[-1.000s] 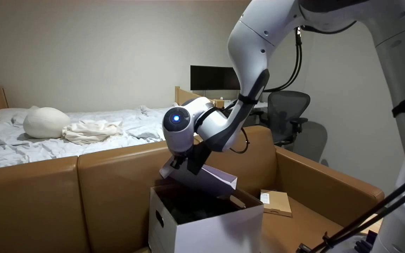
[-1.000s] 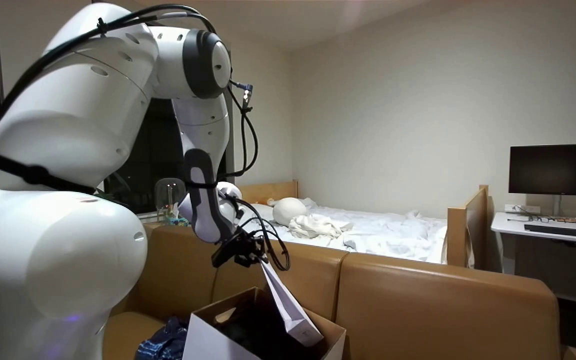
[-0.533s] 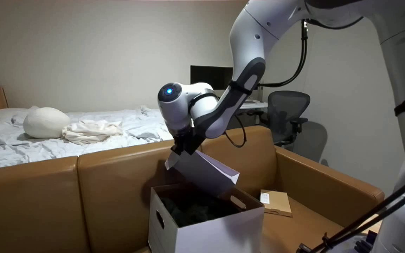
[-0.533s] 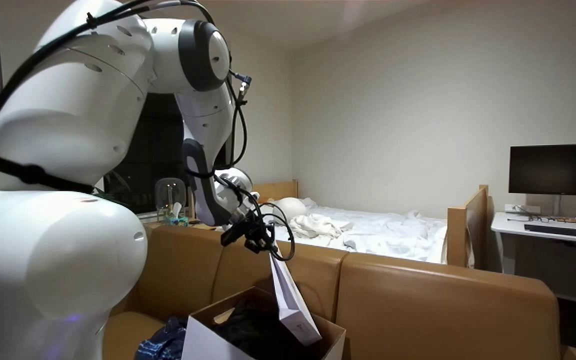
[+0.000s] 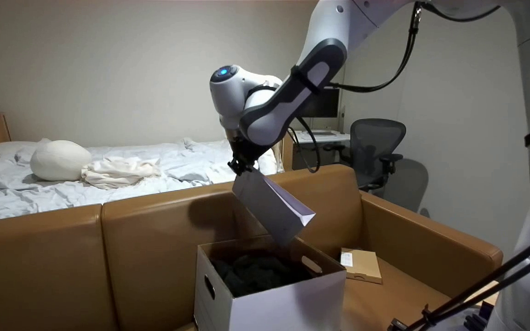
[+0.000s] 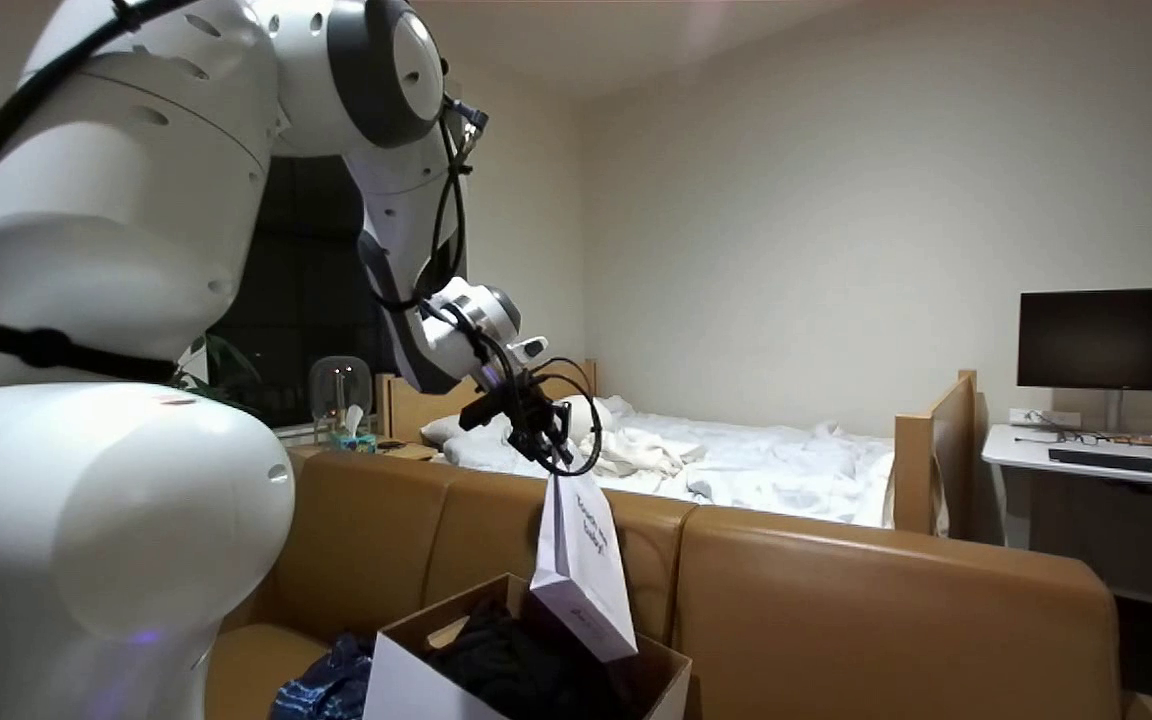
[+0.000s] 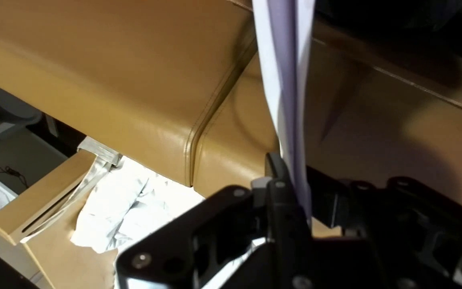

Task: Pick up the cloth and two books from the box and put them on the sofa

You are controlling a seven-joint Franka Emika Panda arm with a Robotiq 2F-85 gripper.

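Note:
My gripper [image 5: 242,169] is shut on the top edge of a white paper bag [image 5: 269,204], which hangs tilted over the box. The bag shows printed text in an exterior view [image 6: 591,530]. In the wrist view the bag [image 7: 285,60] runs up from between the fingers [image 7: 281,176]. The white box [image 5: 288,299] stands open on the brown sofa [image 5: 154,262]. Dark cloth [image 5: 258,276] lies crumpled inside it and also shows in an exterior view [image 6: 506,655]. I cannot tell whether the bag's lower end is above the box rim. I see nothing recognisable as a book.
A flat brown carton [image 5: 361,266] lies on the sofa seat by the armrest [image 5: 430,230]. A dark blue bundle [image 6: 326,680] lies on the seat beside the box. The sofa backrest [image 5: 168,230] stands behind the box, with a bed [image 5: 177,170] beyond it.
My gripper has risen with the white bag, lifting it higher over the box. The bag has turned so its printed face shows. More of the dark cloth is visible.

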